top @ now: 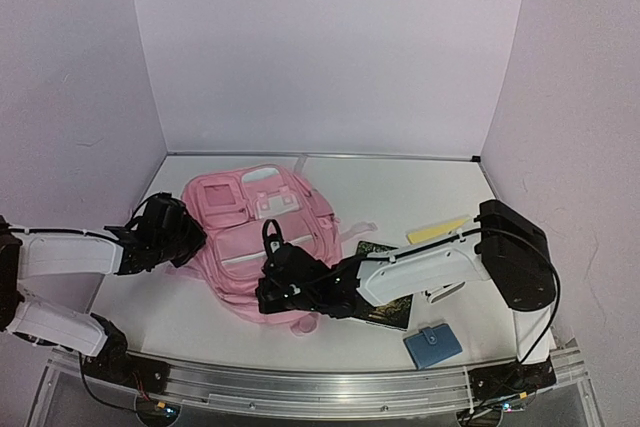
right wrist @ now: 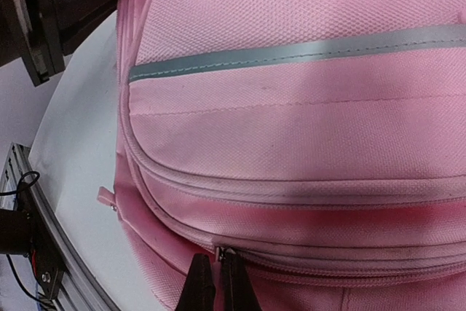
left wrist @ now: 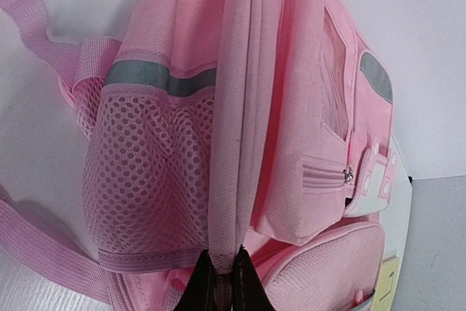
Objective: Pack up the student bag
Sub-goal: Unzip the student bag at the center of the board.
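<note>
White worktop (top: 400, 187), pink student bag (top: 245, 242). My left claw (left wrist: 223, 258) pinches side seam (left wrist: 233, 107), right claw (right wrist: 214, 261) pinches zip pull (right wrist: 218, 250); pull may slip, dragging bag.

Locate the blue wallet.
Top view: the blue wallet lies on the table, near-right side, just right of the dark book.

White table (top: 400, 182) carries the student bag (top: 250, 237), dark booklet (top: 390, 315), yellow strip (top: 437, 229) and blue wallet (top: 432, 345).
</note>
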